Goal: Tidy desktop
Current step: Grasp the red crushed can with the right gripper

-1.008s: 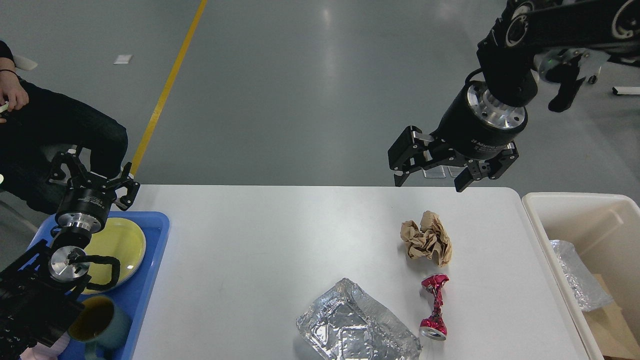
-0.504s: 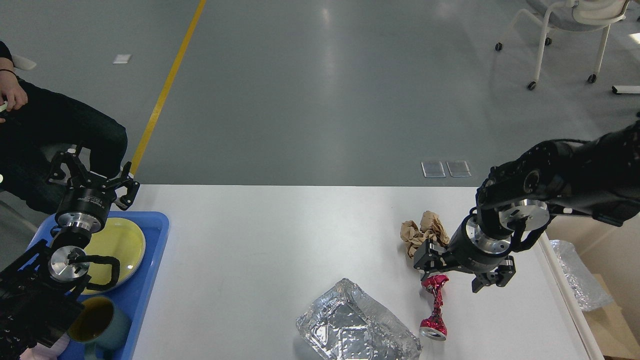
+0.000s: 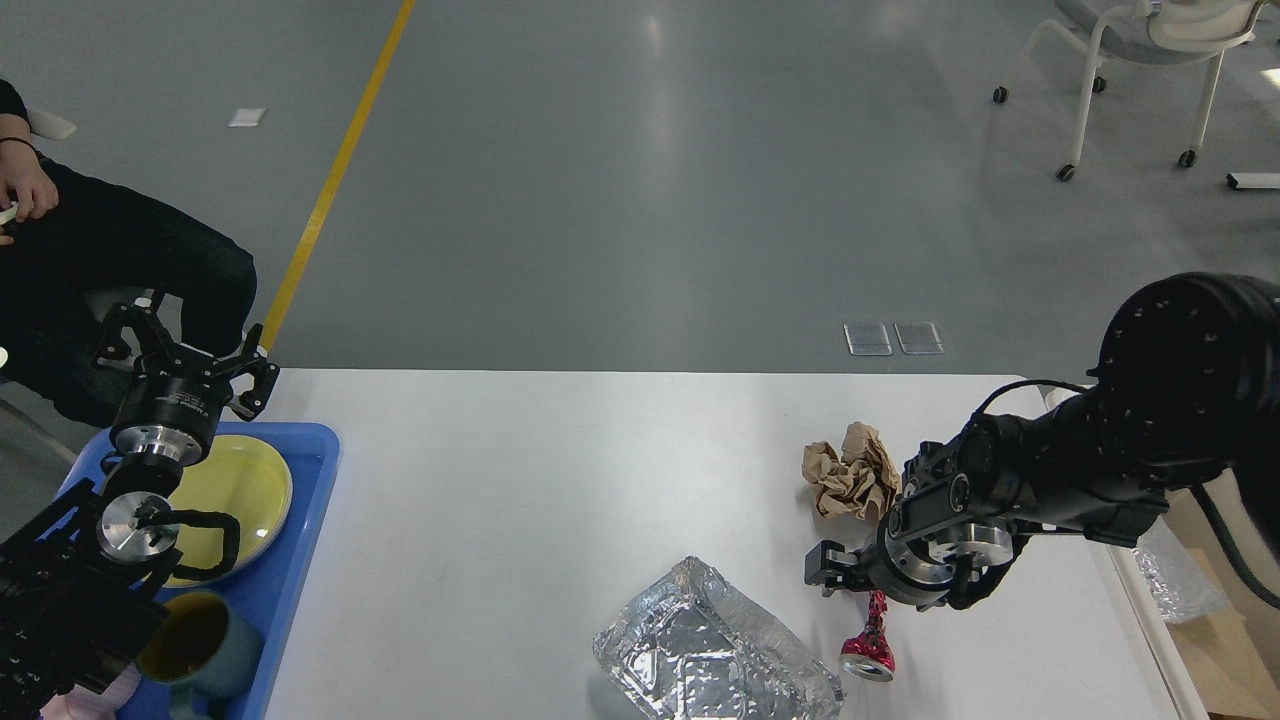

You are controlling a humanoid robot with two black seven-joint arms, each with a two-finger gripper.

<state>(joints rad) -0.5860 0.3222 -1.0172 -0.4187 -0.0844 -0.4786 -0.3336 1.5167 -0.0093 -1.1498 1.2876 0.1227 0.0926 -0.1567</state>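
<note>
I see the white desktop [image 3: 560, 480] carrying a blue tray [image 3: 300, 560] at its left edge, crumpled brown paper [image 3: 852, 482], a crushed red can [image 3: 870, 650] and a foil container [image 3: 715, 660].

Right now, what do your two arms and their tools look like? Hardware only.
Both arms are matte black with bare silver metal flanges at the wrist joints. The left tool is a black two-finger unit on a black barrel with small white lettering; a black cable loops by the silver disc below it. The right arm has bulky rounded black links; its right tool is black behind a silver ring, fingers hard to separate.
</note>
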